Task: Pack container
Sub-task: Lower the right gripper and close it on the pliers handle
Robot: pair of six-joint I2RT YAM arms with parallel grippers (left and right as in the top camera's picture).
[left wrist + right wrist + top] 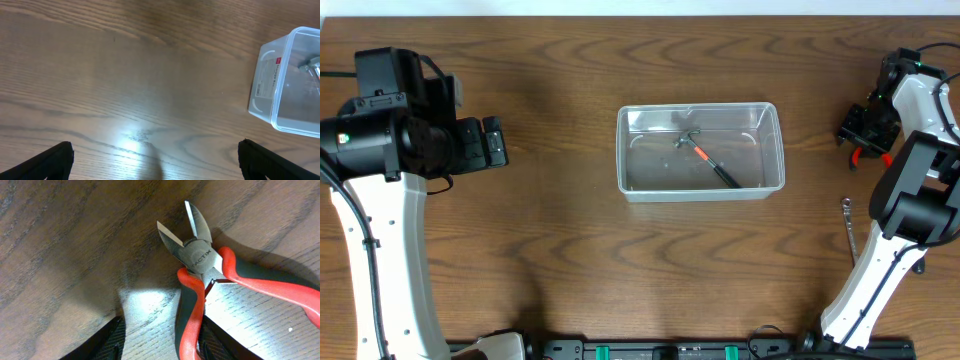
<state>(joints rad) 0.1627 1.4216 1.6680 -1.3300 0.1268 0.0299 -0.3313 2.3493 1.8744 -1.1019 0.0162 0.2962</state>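
A dark, wood-grained tabletop (550, 250) fills the scene, with the clear container (655, 160) standing open at its centre, between the two arms and well apart from both.

One item is already packed. A small hammer (705, 158) with an orange-and-black handle lies slantwise on the container's floor. The rest of the tub looks bare.

At the far right edge of the tabletop, the right tool (162, 330) hangs low over a pair of red-handled side cutters (200, 260). The cutters lie flat on the wood with their blades parted. The tool's fingers are apart and straddle one of the handles. A strip of wood shows between that handle and one finger, so nothing is clamped and the cutters are not yet lifted.

Nearer the front on the same side, a slim metal wrench (847, 225) lies loose on the tabletop.

Across the table, the left tool (155, 149) is spread wide over bare wood and carries nothing. The container's near corner shows at the edge of its view.

By the look of it, the packing is in its early part: one piece is in, the cutters are about to be gripped, and at least one more piece waits outside.
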